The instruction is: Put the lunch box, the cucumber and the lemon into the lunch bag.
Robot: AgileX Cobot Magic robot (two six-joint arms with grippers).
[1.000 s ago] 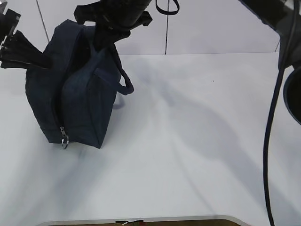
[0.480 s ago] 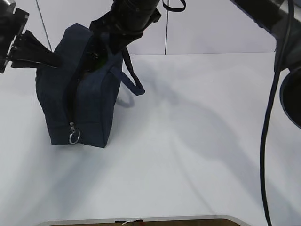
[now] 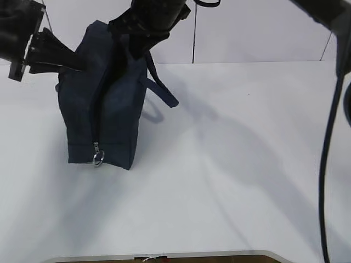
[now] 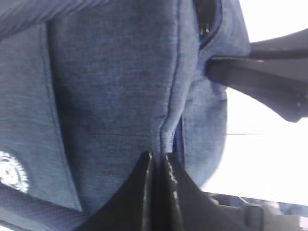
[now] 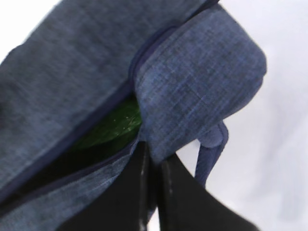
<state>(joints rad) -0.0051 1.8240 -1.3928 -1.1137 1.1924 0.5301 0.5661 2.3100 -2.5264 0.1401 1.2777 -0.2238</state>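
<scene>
The lunch bag (image 3: 101,109) hangs from both grippers over the table's (image 3: 230,164) left side, the cucumber (image 5: 113,127) inside it.

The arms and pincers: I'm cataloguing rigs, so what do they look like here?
Both arms are matte black. The left pincer ends in two flat, tapering black fingers, wedge-shaped and unmarked. The right pincer has the same smooth black blades, on a bulky black wrist housing. A thick black cable hangs down the right edge of the exterior view. No markings show.
</scene>
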